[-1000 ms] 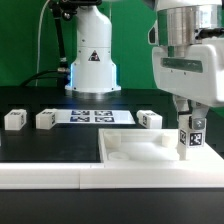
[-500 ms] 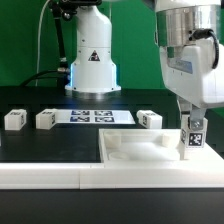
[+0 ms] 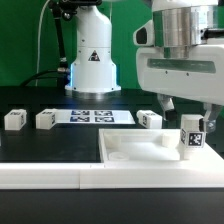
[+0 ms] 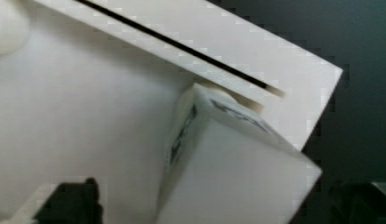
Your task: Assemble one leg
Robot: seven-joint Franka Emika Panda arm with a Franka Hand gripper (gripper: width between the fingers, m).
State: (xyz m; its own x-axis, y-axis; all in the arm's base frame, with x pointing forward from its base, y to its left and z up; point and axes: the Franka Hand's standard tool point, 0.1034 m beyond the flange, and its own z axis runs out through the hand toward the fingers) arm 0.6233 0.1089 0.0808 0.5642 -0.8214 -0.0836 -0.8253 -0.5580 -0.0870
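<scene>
A small white leg [image 3: 190, 137] with a black-and-white tag on its front stands upright at the right corner of the large flat white square piece [image 3: 130, 152]. My gripper [image 3: 189, 106] is just above it, open, with its dark fingers [image 3: 164, 103] spread to either side of the leg's top and not touching it. In the wrist view the leg [image 4: 243, 160] fills the middle, standing on the white piece [image 4: 83, 110]. My gripper [image 4: 216, 205] straddles the leg, with clear gaps between it and both dark fingertips [image 4: 69, 200].
Three more white legs lie on the black table behind the white piece, two on the exterior view's left [image 3: 14, 119] [image 3: 45, 119] and one further right [image 3: 149, 119]. The marker board [image 3: 92, 116] lies between them. The arm's white base [image 3: 92, 60] stands behind.
My gripper has let go of the leg, opened and turned about its vertical axis. The leg stays upright in the same corner.
</scene>
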